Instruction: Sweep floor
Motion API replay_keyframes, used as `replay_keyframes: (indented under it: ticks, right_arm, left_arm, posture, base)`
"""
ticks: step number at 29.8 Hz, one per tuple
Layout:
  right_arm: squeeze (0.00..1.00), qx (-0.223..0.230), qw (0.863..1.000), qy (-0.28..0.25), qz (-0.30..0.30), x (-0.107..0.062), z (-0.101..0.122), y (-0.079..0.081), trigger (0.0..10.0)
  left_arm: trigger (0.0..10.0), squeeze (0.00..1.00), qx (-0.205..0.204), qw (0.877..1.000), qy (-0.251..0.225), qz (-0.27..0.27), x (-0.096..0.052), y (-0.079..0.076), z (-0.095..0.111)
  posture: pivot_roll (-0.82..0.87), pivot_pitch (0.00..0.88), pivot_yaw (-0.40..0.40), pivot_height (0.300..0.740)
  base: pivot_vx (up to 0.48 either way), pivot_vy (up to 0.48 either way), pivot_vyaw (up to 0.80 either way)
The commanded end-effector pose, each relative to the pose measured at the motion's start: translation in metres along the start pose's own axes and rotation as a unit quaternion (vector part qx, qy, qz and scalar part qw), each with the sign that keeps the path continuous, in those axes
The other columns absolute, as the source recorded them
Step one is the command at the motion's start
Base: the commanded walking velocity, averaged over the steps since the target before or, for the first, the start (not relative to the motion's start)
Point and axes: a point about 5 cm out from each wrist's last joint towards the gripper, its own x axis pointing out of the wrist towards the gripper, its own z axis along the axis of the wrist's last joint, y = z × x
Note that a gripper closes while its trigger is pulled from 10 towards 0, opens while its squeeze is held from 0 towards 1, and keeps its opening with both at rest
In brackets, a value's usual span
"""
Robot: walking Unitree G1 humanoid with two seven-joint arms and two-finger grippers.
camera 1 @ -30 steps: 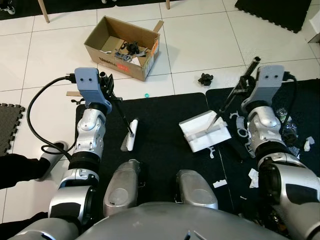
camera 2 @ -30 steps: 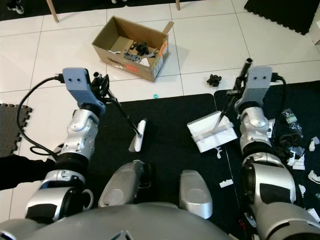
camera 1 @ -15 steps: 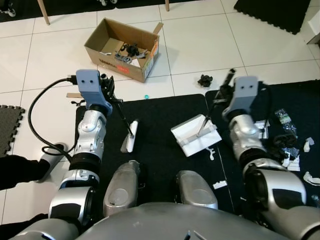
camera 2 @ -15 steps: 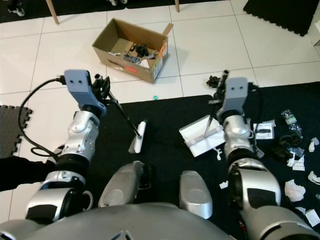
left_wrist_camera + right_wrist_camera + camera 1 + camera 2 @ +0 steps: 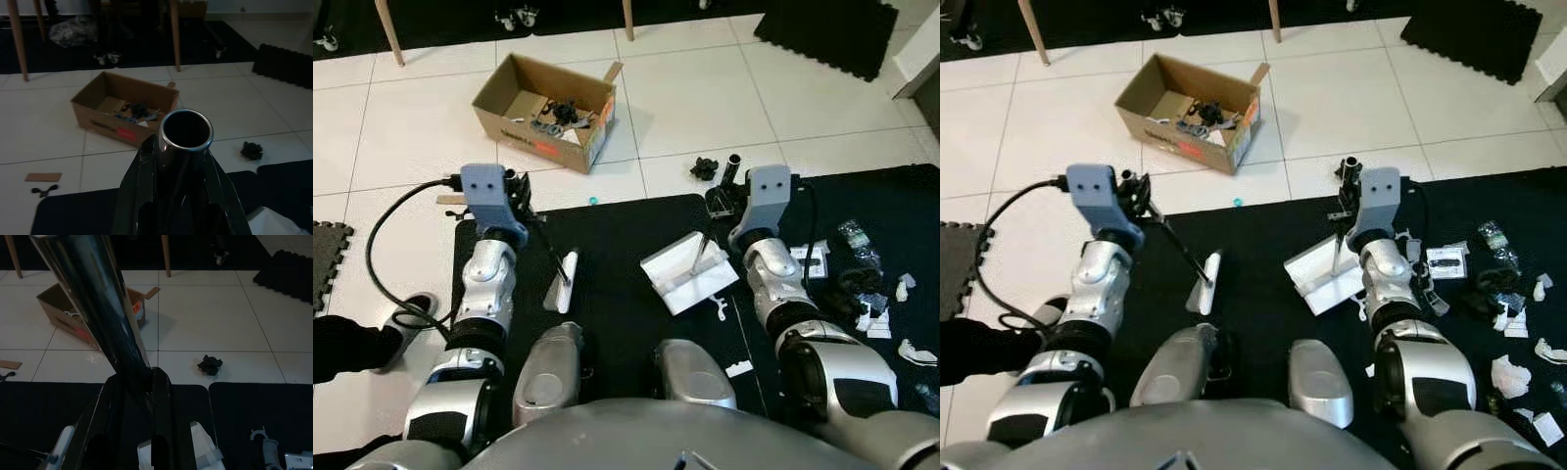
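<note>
My left gripper is shut on the thin black handle of a brush. Its white brush head rests on the black mat ahead of my left knee. In the left wrist view the handle's open metal end sticks up between the fingers. My right gripper is shut on the dark pole of a white dustpan. The dustpan lies on the mat in front of my right knee, tilted. A black crumpled scrap lies on the white tiles just beyond the right gripper.
An open cardboard box holding litter stands on the tiles ahead left. A small teal bit lies at the mat's far edge. Wrappers and white scraps are scattered over the mat on my right. A black cable loops off my left arm.
My right arm has swung left and carried the dustpan across the mat toward the middle. The left arm and brush have held their place. The camera has shifted slightly.
</note>
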Motion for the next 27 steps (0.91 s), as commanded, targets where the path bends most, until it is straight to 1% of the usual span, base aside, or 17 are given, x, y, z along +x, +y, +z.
replay_keyframes:
  ticks: [1, 5, 10, 11, 13, 14, 15, 19, 27]
  right_arm:
    - [0.00, 0.036, 0.998, 0.043, -0.003, -0.006, -0.017, 0.002, 10.0]
    - [0.00, 0.033, 0.999, 0.035, -0.002, -0.006, -0.014, -0.002, 10.0]
    - [0.00, 0.025, 0.999, 0.033, 0.001, -0.006, -0.013, -0.002, 10.0]
    - [0.00, 0.018, 0.999, 0.032, 0.007, -0.007, -0.014, -0.001, 10.0]
    - [0.00, 0.008, 0.999, 0.033, 0.023, -0.010, -0.018, 0.003, 10.0]
    - [0.00, 0.008, 0.999, 0.033, 0.023, -0.010, -0.018, 0.003, 10.0]
    - [0.00, 0.004, 0.999, 0.037, 0.033, -0.012, -0.022, 0.007, 10.0]
    - [0.00, 0.005, 0.999, 0.037, 0.036, -0.013, -0.023, 0.008, 10.0]
    - [0.00, 0.003, 0.999, 0.030, 0.036, -0.008, -0.016, 0.008, 10.0]
  left_arm:
    - [10.0, 0.00, 0.004, 0.998, 0.065, 0.011, -0.013, 0.006, -0.026]
    - [10.0, 0.00, 0.018, 0.998, 0.060, 0.008, -0.014, 0.006, -0.024]
    - [10.0, 0.00, 0.024, 0.998, 0.055, 0.005, -0.013, 0.005, -0.023]
    - [10.0, 0.00, 0.036, 0.998, 0.048, 0.003, -0.014, 0.004, -0.022]
    - [10.0, 0.00, 0.047, 0.998, 0.042, 0.002, -0.016, 0.003, -0.024]
    - [10.0, 0.00, 0.047, 0.998, 0.042, 0.002, -0.016, 0.003, -0.024]
    - [10.0, 0.00, 0.049, 0.998, 0.046, 0.006, -0.019, 0.002, -0.027]
    - [10.0, 0.00, 0.048, 0.998, 0.049, 0.011, -0.020, 0.003, -0.029]
    - [10.0, 0.00, 0.048, 0.997, 0.051, 0.022, -0.021, 0.005, -0.031]
  posture:
    - [0.04, 0.000, 0.016, 0.740]
    - [0.04, 0.000, 0.019, 0.740]
    - [0.04, 0.000, 0.022, 0.740]
    - [0.04, 0.000, 0.026, 0.740]
    - [0.04, 0.000, 0.023, 0.740]
    - [0.04, 0.000, 0.023, 0.740]
    - [0.04, 0.000, 0.021, 0.740]
    - [0.04, 0.000, 0.017, 0.740]
    - [0.04, 0.000, 0.009, 0.740]
  base:
    - [0.000, 0.000, 0.00]
    - [0.000, 0.000, 0.00]
    - [0.000, 0.000, 0.00]
    - [0.000, 0.000, 0.00]
    - [0.000, 0.000, 0.00]
    - [0.000, 0.000, 0.00]
    - [0.000, 0.000, 0.00]
    - [0.000, 0.000, 0.00]
    - [0.000, 0.000, 0.00]
